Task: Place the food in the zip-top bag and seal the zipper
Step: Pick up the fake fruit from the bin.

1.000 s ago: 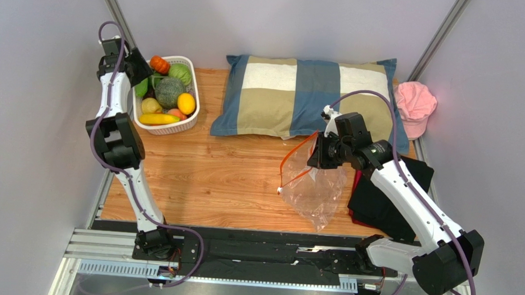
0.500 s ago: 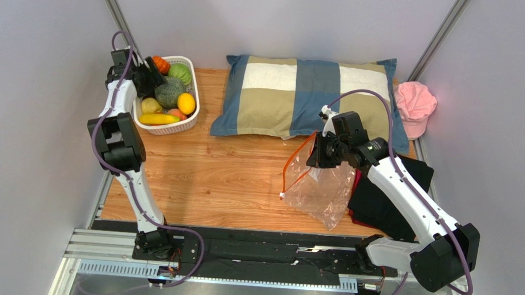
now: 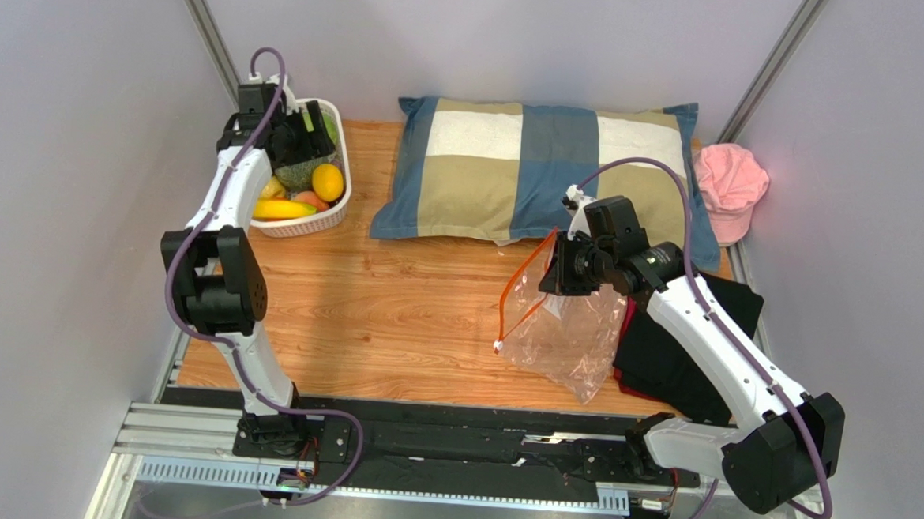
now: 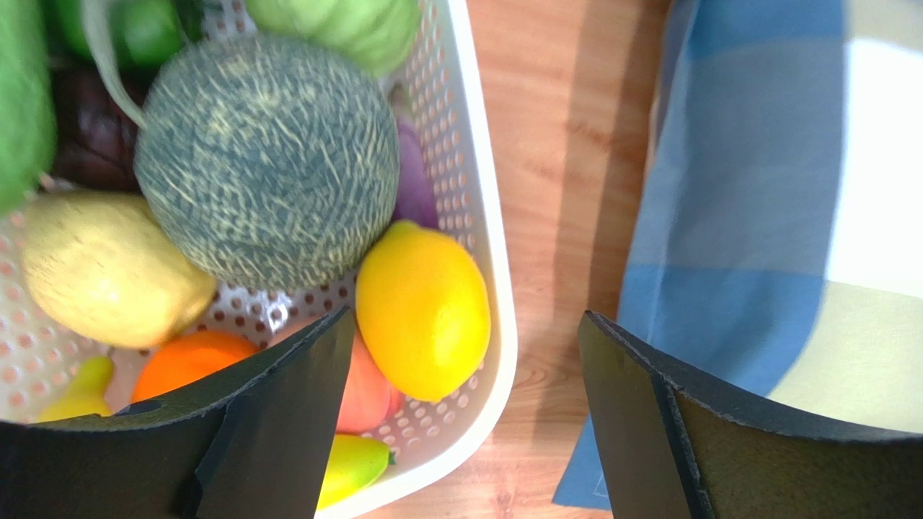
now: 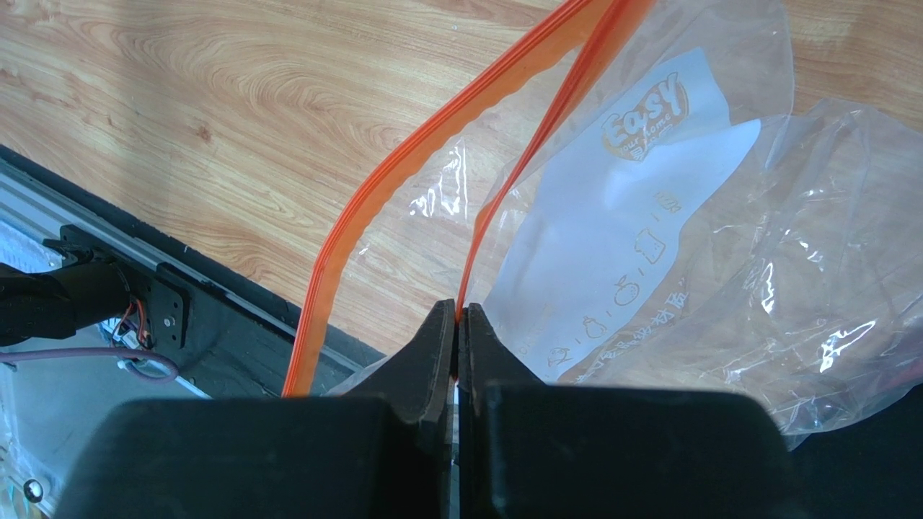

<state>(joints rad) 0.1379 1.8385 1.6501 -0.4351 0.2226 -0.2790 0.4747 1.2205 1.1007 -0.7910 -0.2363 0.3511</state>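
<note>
Your left gripper (image 4: 460, 335) hangs apart over the lemon (image 4: 423, 308).
Your right gripper (image 5: 457, 324) is clamped on the zipper (image 5: 374, 189), the bag (image 5: 650, 238) gaping, right side of the worktop (image 3: 404, 316).

- Right gripper (image 5: 456, 324) pinched tight on one strip of the zipper (image 5: 327, 270) (the other strip bows away).
- Clear zip-top bag (image 5: 758, 292), white "Easy" label (image 5: 639, 205), wooden table (image 5: 217, 130) behind.

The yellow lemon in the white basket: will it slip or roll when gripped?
The lemon looks smooth and glossy, so a grip may slip on it. Its rounded oval shape would probably roll if pushed, though the basket wall beside it should hold it.
</note>
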